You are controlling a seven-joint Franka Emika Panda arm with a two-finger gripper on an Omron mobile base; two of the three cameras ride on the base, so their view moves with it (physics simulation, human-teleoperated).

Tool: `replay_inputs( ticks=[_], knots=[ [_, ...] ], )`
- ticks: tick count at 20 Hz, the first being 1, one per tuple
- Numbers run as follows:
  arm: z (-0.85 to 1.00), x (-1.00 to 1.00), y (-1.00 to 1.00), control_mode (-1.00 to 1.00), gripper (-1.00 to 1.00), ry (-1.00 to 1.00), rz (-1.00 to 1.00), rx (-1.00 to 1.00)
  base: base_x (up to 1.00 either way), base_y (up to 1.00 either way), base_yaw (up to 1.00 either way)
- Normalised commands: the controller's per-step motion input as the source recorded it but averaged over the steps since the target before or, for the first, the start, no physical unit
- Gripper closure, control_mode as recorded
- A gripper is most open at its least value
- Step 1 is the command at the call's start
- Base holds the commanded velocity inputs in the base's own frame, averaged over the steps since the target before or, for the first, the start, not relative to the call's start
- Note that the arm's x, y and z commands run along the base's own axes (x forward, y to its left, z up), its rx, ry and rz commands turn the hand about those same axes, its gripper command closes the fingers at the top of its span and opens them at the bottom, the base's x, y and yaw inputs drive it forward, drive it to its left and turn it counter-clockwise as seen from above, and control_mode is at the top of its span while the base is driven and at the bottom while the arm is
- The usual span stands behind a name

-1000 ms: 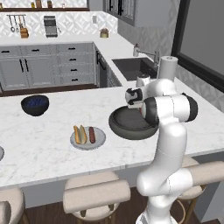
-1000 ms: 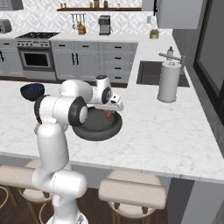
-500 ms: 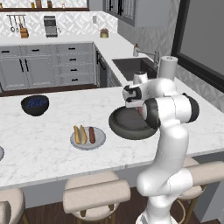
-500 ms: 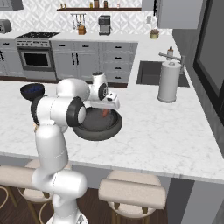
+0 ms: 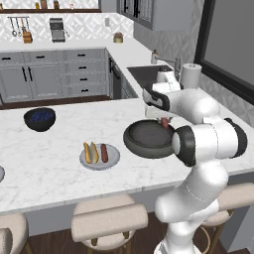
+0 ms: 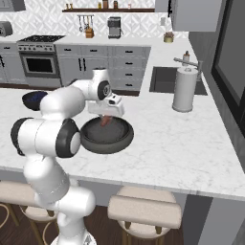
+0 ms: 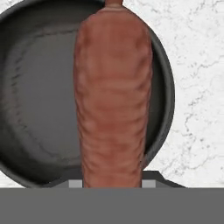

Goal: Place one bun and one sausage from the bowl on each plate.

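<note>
Gripper: two-finger gripper (image 6: 106, 119) clamped on slim red-brown sausage (image 7: 113, 96), above wide dark grey bowl (image 7: 35, 87).
Advice: lift clear of the rim before carrying it to a plate.

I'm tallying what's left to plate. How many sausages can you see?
2. One sausage is in the claw, above the bowl. Another lies on the plate beside one bun. More may be hidden.

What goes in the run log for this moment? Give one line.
phase: lifting from bowl | end effector: shut on sausage over bowl | near plate: one bun, one sausage | held sausage: not yet on a plate
</note>
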Motion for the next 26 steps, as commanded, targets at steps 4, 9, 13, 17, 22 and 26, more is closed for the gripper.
replay_inputs(
  ticks=[4,9,13,17,22,26],
  knots=[
    [0.01,-1.00,0.09,-1.00,1.00,-0.02,0.00,0.00,0.00,0.00,0.00],
    [0.00,-1.00,0.17,-1.00,1.00,-0.01,0.00,0.00,0.00,0.00,0.00],
    [0.12,-0.96,0.09,-1.00,1.00,0.00,0.02,0.00,0.00,0.00,0.00],
    [0.00,-0.16,0.00,-1.00,1.00,0.00,0.03,0.00,0.00,0.00,0.00],
    [0.00,0.00,0.00,-1.00,1.00,0.00,0.00,0.00,0.00,0.00,0.00],
    [0.00,-0.07,0.00,1.00,1.00,0.00,0.00,0.00,-0.24,0.02,0.00]
  ],
)
